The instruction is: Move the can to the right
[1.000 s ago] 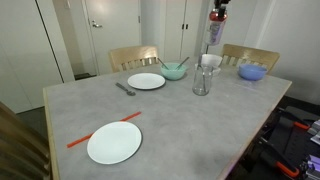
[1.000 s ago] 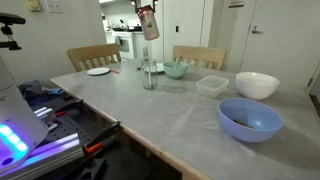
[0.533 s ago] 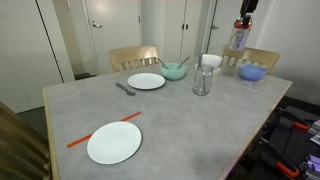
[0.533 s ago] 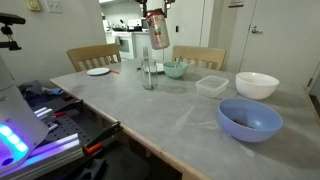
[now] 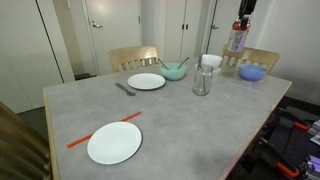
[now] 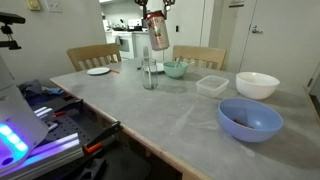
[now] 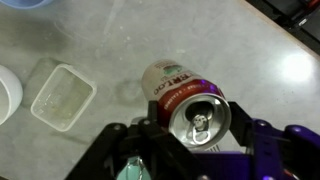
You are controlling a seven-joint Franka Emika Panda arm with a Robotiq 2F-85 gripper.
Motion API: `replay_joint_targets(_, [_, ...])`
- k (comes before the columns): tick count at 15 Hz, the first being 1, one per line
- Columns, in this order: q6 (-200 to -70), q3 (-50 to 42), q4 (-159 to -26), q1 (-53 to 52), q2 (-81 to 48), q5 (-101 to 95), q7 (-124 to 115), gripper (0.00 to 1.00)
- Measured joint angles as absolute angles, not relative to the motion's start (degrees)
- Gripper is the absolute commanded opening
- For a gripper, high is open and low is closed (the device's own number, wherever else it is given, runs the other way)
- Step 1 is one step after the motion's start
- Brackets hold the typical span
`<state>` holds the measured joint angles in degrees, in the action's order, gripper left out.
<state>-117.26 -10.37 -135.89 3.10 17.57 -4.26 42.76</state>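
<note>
Wrist view: end effector (image 7: 198, 128) clamped on red cylindrical soda can (image 7: 180, 90), shiny silver top, above mottled grey tabletop (image 7: 120, 35).

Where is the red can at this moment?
In an exterior view the can is in the air, held by the gripper above the table, near the blue bowl.

The can (image 7: 195, 112), red with its silver top and pull tab facing the camera, is clamped between the dark jaws above the grey tabletop (image 7: 120, 40). A clear square container (image 7: 62, 94) lies on the tabletop, toward the frame's left edge.
</note>
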Motion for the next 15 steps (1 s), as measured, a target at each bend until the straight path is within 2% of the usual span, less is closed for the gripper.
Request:
replay_joint_targets(9, [-117.3, -16.8, -128.1, 8.2, 7.1, -3.3, 38.1, 0.44])
replay_joint_targets(15, [-120.5, -18.1, -123.0, 12.1, -3.7, 5.3, 35.6, 0.44])
